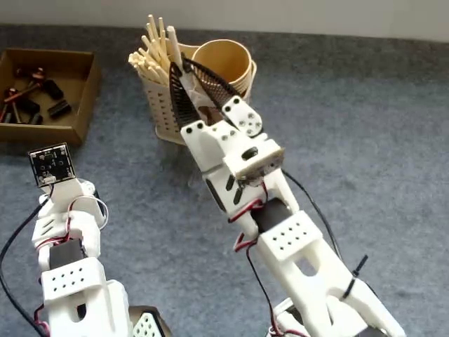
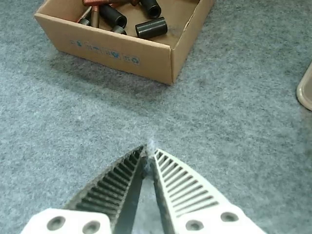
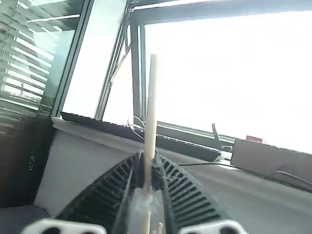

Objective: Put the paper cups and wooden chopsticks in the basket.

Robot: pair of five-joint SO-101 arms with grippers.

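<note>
A cream slotted basket [image 1: 163,112] stands at the back of the grey mat. It holds a bundle of wooden chopsticks [image 1: 149,55] and nested paper cups [image 1: 223,60]. My right gripper [image 1: 180,67] hangs over the basket's mouth, shut on one chopstick [image 1: 174,43] that points upward. In the right wrist view that chopstick [image 3: 150,112] rises from between the shut fingers of the right gripper [image 3: 147,163]. My left gripper [image 2: 147,152] is shut with nothing in it, low over the mat near a cardboard box. A corner of the basket [image 2: 306,90] shows in the left wrist view.
A brown cardboard box [image 1: 85,98] with dark and copper-coloured parts sits at the back left, and its wall [image 2: 112,48] lies just ahead of my left gripper. The left arm [image 1: 66,232] sits at the front left. Grey mat [image 1: 365,140] lies open on the right.
</note>
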